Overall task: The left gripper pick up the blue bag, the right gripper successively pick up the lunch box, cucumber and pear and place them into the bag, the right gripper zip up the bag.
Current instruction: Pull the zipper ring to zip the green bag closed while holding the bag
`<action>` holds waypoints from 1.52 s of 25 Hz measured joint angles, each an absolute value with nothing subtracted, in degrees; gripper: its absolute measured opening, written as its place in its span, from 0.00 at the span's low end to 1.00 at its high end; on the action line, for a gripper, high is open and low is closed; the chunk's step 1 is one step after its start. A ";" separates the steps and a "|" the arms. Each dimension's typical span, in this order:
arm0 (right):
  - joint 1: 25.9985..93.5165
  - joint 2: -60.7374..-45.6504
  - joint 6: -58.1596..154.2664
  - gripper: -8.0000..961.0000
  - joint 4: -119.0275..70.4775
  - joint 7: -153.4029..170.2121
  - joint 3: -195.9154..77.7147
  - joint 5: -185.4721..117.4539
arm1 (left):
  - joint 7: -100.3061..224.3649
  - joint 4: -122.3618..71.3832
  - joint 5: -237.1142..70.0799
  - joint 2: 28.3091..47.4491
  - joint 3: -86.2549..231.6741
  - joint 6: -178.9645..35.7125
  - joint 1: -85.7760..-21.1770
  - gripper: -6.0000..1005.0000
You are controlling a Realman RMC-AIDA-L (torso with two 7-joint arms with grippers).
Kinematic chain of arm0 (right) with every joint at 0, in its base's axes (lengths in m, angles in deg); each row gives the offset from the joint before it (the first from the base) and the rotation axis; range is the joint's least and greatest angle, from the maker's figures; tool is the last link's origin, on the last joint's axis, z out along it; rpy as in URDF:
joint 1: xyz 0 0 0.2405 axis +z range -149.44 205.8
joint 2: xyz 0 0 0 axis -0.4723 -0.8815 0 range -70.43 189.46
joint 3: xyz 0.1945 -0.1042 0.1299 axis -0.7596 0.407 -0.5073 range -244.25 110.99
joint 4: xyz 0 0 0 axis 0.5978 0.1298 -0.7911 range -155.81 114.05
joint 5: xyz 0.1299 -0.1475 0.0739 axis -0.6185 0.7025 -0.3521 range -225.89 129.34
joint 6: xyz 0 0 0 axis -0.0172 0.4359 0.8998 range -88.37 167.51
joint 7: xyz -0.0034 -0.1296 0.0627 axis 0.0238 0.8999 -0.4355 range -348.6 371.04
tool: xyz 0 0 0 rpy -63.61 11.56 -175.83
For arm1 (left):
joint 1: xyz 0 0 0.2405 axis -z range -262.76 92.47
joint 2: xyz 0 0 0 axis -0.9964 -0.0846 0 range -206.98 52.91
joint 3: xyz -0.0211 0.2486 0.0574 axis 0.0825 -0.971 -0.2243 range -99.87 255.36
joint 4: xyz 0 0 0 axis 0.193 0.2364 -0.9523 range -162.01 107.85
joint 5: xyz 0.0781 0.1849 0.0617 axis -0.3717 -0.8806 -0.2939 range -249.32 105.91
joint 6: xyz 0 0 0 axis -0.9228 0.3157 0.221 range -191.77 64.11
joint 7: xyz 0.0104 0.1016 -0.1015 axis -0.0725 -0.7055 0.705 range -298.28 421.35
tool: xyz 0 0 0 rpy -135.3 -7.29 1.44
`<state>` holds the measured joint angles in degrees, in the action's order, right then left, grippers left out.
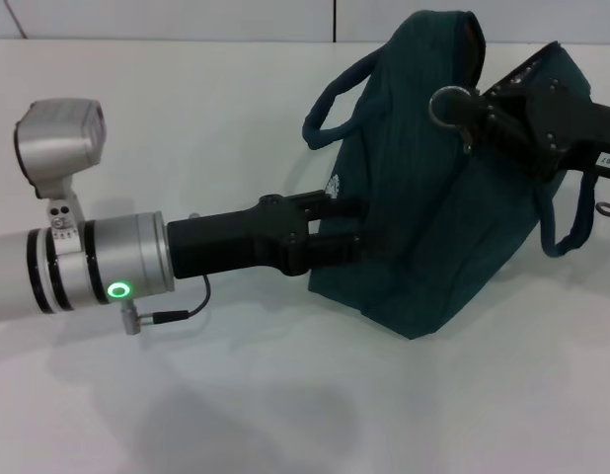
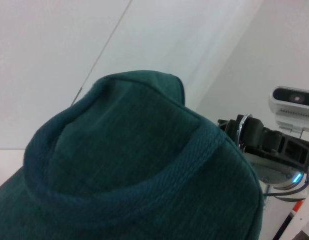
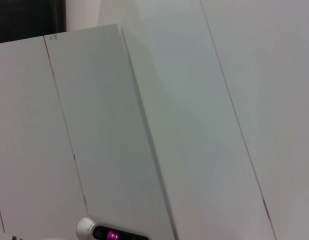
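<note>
The white worktop [image 1: 285, 415] is carrying the blue bag [image 1: 433, 197], which is sitting upright between both arms. The left end effector [image 1: 344, 229] is open at the bag's near side fabric; the right end effector [image 1: 470, 111] is pinching the ring zip pull [image 1: 449, 105] at the bag's top.

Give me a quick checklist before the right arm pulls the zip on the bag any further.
1. Left pincer on the blue bag: not ok, its fingers are open at the bag's side fabric, not holding it.
2. Right pincer at the ring zip pull: ok, its tip meets the ring at the bag's top; a firm grip cannot be told.
3. Zip fully closed: cannot tell, the top seam is hidden.
4. Lunch box, cucumber and pear inside: cannot tell, none shows in any view.
5. Loop handles away from the zip line: ok, they hang to the sides.
6. Bag steady: ok, it leans on the table.
</note>
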<state>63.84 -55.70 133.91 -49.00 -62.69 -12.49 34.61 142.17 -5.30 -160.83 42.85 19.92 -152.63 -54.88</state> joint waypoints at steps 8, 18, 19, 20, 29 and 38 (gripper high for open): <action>63.97 -55.79 133.99 0.04 -48.30 -62.69 -12.49 34.60 | 140.65 -6.09 -158.63 43.45 19.91 -150.44 -54.49 0.73; 63.84 -55.73 135.06 0.05 -48.11 -63.14 -13.08 33.28 | 133.35 -8.89 -154.45 43.29 19.09 -149.52 -54.91 0.66; 63.79 -55.68 135.06 0.05 -48.11 -63.19 -13.09 32.86 | 131.86 -8.89 -154.42 43.23 18.32 -149.65 -55.03 0.64; 63.75 -55.62 135.05 0.05 -48.12 -63.27 -13.09 32.66 | 130.99 -8.89 -154.37 43.20 17.85 -149.72 -55.10 0.60; 63.96 -55.51 134.72 0.05 -48.19 -63.49 -12.97 32.53 | 129.32 -8.89 -153.69 43.19 17.18 -150.05 -55.76 0.33; 63.73 -55.55 135.02 0.05 -48.22 -63.88 -12.92 32.53 | 129.26 -9.57 -153.68 43.17 16.89 -150.15 -55.86 0.15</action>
